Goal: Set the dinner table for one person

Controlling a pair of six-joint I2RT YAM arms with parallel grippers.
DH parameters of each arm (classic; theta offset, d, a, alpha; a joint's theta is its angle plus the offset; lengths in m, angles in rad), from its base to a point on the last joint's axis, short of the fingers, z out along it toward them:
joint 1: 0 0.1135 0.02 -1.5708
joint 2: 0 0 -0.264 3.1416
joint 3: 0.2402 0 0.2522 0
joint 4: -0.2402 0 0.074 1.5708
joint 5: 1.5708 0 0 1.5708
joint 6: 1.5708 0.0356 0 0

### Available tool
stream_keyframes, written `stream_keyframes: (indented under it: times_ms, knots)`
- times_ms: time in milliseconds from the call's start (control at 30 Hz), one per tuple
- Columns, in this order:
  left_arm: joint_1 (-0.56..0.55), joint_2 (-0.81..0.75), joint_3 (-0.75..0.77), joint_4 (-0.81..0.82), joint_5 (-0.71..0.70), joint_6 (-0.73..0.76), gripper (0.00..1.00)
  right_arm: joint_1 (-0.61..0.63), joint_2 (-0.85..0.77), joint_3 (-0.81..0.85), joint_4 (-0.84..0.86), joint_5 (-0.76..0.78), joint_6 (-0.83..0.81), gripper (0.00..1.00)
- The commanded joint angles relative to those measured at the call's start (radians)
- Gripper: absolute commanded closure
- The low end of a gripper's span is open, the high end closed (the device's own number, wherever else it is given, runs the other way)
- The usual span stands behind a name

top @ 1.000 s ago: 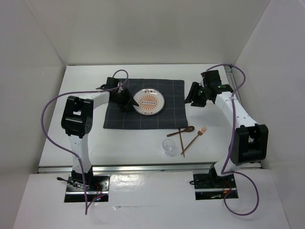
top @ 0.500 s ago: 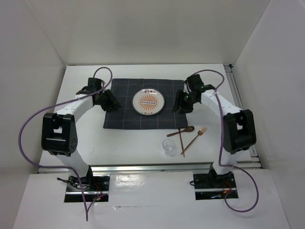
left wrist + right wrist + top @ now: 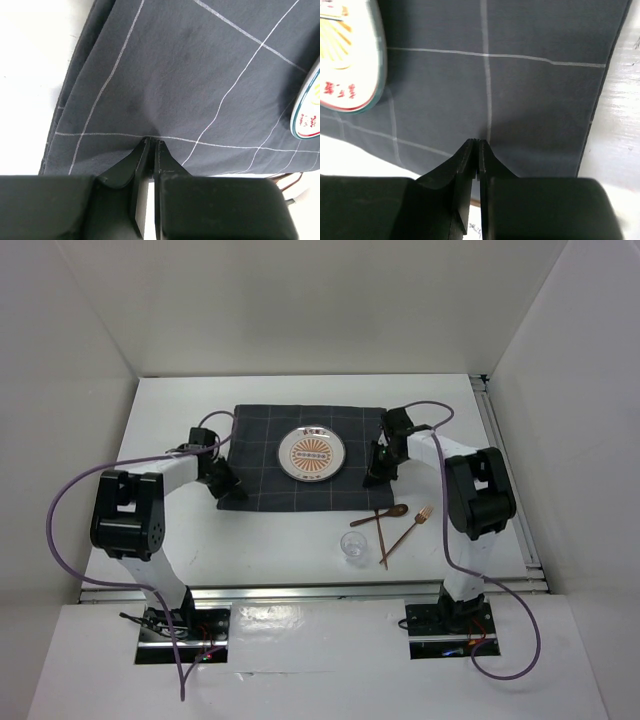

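The white dinner table (image 3: pixel 280 545) holds a dark grey checked mat (image 3: pixel 268 492) with a patterned plate (image 3: pixel 312 453) at its centre. My left gripper (image 3: pixel 226 489) is down at the mat's near left corner. In the left wrist view its jaws (image 3: pixel 151 142) are shut on a puckered fold of the mat (image 3: pixel 190 75). My right gripper (image 3: pixel 375 478) is at the mat's right side, near the front edge. In the right wrist view its jaws (image 3: pixel 477 141) are shut just above the mat (image 3: pixel 535 100), with the plate (image 3: pixel 345 55) to the left.
A brown spoon (image 3: pixel 381 515), a copper fork (image 3: pixel 405 532) and a clear glass (image 3: pixel 353 547) lie on the table in front of the mat's right end. A metal rail (image 3: pixel 300 589) runs along the near edge. White walls enclose the table.
Both arms moved, the left outward to the mat's near left corner, the right inward and down to its right side. Both grippers went from open to shut.
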Motion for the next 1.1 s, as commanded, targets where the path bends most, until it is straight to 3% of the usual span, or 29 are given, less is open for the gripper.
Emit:
stream_keyframes:
  times_ms: [0,400,667,800,867,967,1067]
  knots:
    - [0.001,-0.008,-0.051,0.008,-0.025,-0.011,0.84,-0.005,0.017,-0.051,0.066,0.024,0.023,0.86]
    - [0.001,-0.084,-0.144,-0.014,-0.056,-0.002,0.86,-0.005,-0.023,-0.190,0.086,0.081,0.024,0.89]
    - [0.011,-0.094,-0.167,-0.047,-0.099,0.007,0.86,-0.005,-0.032,-0.191,0.066,0.081,0.014,0.89]
    - [0.011,-0.113,-0.102,-0.096,-0.110,0.039,0.82,-0.005,-0.112,-0.113,-0.007,0.099,0.005,0.89]
    - [0.011,-0.124,-0.047,-0.122,-0.097,0.061,0.82,-0.005,-0.150,-0.068,-0.027,0.100,-0.004,0.78]
    - [0.011,-0.144,0.015,-0.188,-0.097,0.108,0.77,-0.005,-0.225,0.029,-0.073,0.122,-0.016,0.37]
    - [0.011,-0.157,0.101,-0.260,-0.129,0.149,0.73,-0.005,-0.300,0.073,-0.125,0.133,-0.026,0.25]
